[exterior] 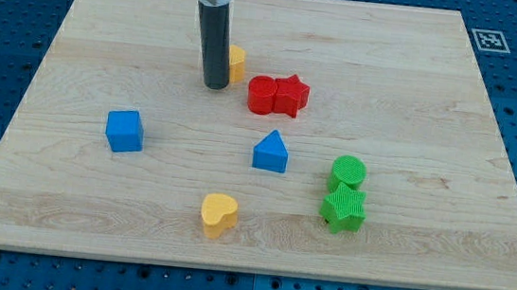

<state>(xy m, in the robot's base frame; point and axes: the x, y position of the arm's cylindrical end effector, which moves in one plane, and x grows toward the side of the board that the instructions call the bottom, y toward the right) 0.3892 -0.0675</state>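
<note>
my tip (pixel 215 86) is resting on the wooden board (pixel 62 212) in the camera view, sitting up toward the board's 12 o'clock edge. there is no claw on this rod, so nothing is being gripped; the tip is standing just beside a yellow block (pixel 237 63) at its 2 o'clock, the rod partly hiding it, and i cannot tell if they are touching. a red cylinder (pixel 261 95) and a red star (pixel 292 94) are lying touching each other at the tip's 3 o'clock. a blue triangular block (pixel 271 152) is sitting at its 5 o'clock, a blue cube (pixel 125 130) at 8 o'clock. a yellow heart (pixel 219 214) is lying at 6 o'clock, well apart. a green cylinder (pixel 348 172) and a green star (pixel 343 208) are touching, far out at 4 o'clock.
</note>
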